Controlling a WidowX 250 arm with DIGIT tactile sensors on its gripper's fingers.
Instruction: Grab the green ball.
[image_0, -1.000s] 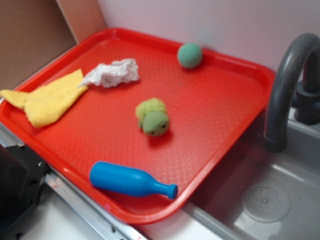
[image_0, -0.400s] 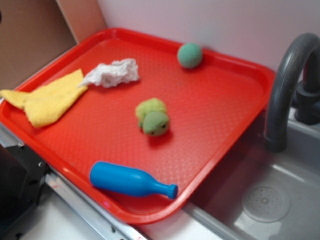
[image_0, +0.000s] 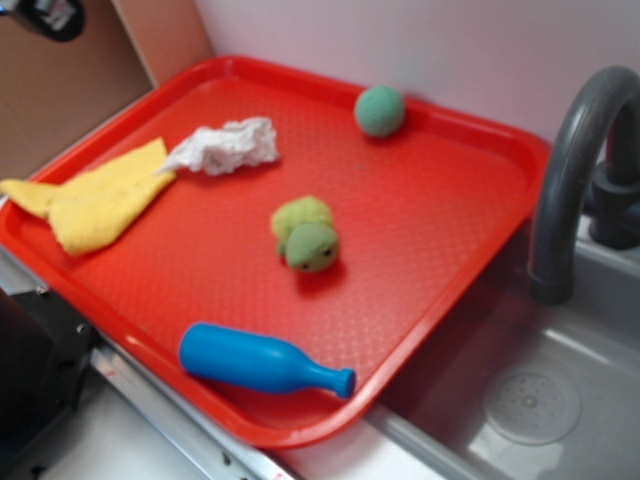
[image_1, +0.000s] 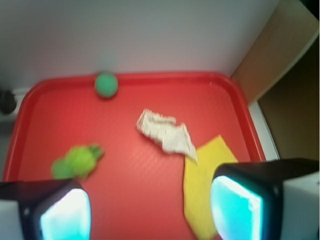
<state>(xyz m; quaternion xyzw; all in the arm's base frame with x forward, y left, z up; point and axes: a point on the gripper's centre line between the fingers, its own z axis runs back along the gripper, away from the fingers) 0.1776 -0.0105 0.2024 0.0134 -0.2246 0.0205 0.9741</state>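
The gripper (image_1: 150, 207) hung high over the near side of the tray (image_1: 30, 95), its jaws spread wide and holding nothing. The ball (image_1: 106, 85) lay well ahead of it and a little to the left in the wrist view, hard against the tray's far rim, just below the wall (image_1: 150, 30). Being round, it offered no long axis to line up with. Between gripper and ball the way looked mostly open: the tissue (image_1: 167, 134) sat ahead near the centre line, the cloth (image_1: 202, 185) lay right under the right finger, and the turtle (image_1: 77, 161) was off to the left, nearer than the ball. To my eye the rim and wall behind the ball left little room beyond it, so the reach would need to stop short.
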